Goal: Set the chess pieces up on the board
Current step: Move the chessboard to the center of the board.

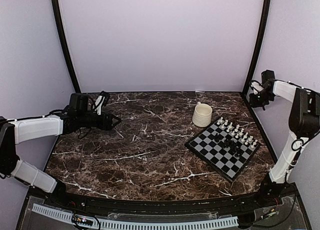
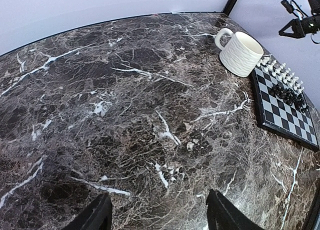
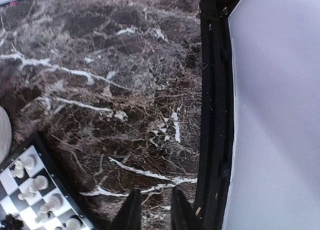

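Board (image 1: 223, 149) sits far right, white pieces (image 1: 237, 131) lining its back edge, black pieces (image 1: 227, 141) bunched mid-board; right gripper (image 3: 155, 192), slightly parted and empty, hangs just beyond it, clearly nearer than the wide-open left gripper (image 2: 160, 196)

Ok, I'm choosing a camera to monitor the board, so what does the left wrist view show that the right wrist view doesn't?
Left wrist only: most of the board, the full mug, and the right end effector from outside. Right wrist only: the black edge rail close up. Both: white pieces on the board's corner and the marble tabletop.
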Robot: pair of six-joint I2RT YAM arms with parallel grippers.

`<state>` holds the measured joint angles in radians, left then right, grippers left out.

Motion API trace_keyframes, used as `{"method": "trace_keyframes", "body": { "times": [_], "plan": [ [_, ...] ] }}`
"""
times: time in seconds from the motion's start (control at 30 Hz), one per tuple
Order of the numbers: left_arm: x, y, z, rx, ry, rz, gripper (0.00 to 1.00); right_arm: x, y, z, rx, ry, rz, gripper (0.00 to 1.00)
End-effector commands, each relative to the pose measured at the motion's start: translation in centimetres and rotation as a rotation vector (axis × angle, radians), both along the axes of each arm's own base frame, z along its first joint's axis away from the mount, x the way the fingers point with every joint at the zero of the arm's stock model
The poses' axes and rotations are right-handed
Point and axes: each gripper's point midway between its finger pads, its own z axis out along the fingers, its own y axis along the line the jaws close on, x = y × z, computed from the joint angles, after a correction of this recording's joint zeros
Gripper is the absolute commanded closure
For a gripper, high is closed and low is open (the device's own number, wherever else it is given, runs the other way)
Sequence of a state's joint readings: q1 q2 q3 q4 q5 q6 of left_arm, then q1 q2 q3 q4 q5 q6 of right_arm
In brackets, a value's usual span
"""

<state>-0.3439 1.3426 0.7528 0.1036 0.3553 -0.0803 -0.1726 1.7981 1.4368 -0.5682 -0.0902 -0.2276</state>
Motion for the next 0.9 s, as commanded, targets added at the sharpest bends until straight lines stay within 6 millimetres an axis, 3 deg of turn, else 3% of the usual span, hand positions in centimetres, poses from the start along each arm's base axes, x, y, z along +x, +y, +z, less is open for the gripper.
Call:
{"method": "trace_keyframes", "body": {
  "times": [0.0,0.1,0.23,0.87],
  "plan": [
    [-0.8,-2.2,1.2,-0.004,-0.032,-0.111,0.33,-0.4,-0.9,-4.0,-0.031,0.160,0.039,0.87],
    [-1.5,-3.3,0.6,0.009,-0.014,-0.151,0.36,-0.7,-0.6,-7.0,-0.009,0.249,0.068,0.97],
    [-1.9,-3.9,0.4,0.020,-0.009,-0.173,0.37,-1.2,0.2,-9.0,0.031,0.306,0.106,1.00],
    [-2.3,-4.9,0.4,-0.011,0.009,-0.204,0.37,-5.7,4.1,-13.3,0.164,0.461,0.293,1.00]
  ]
}}
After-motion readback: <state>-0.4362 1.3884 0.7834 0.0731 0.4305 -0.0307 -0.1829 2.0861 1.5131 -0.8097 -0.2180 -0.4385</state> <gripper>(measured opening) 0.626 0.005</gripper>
